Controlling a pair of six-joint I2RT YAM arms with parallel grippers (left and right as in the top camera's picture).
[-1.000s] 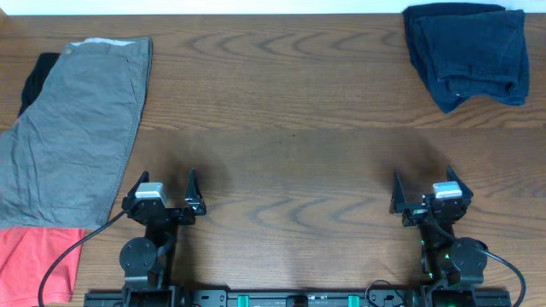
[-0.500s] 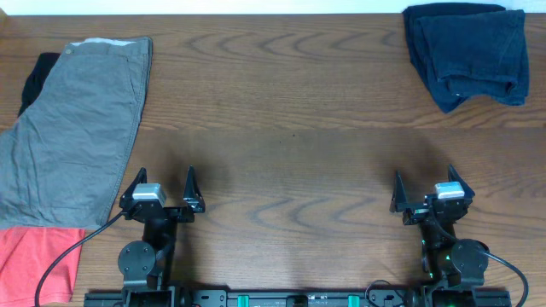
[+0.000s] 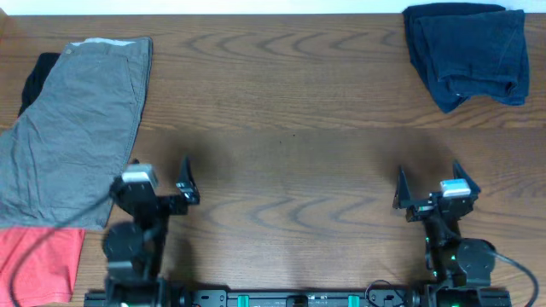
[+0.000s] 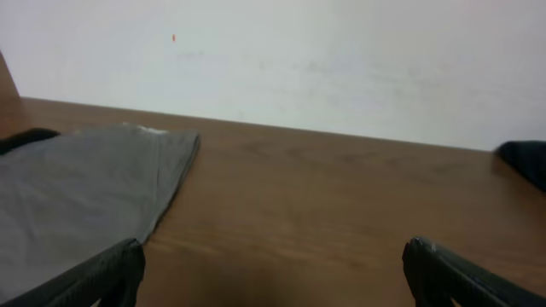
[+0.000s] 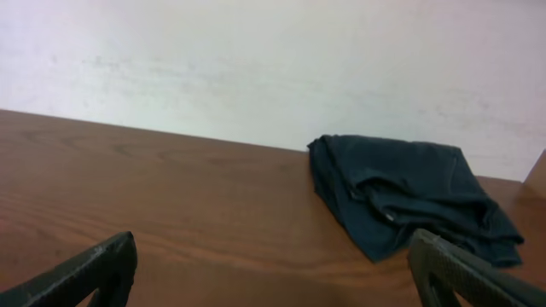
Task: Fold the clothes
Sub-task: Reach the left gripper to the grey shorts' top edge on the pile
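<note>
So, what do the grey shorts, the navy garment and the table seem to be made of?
Grey shorts: probably woven cotton, matte; thin cloth with fine wrinkles.
Navy garment: soft matte cloth, perhaps heavier cotton; it lies in thick folds.
Table: wood or wood-look laminate, smooth, slightly glossy; brown grain pattern, but I cannot tell which.

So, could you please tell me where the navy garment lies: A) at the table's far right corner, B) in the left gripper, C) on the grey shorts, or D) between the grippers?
A: the navy garment lies alone at the far right corner of the table, well away from the grey shorts on the left.
</note>
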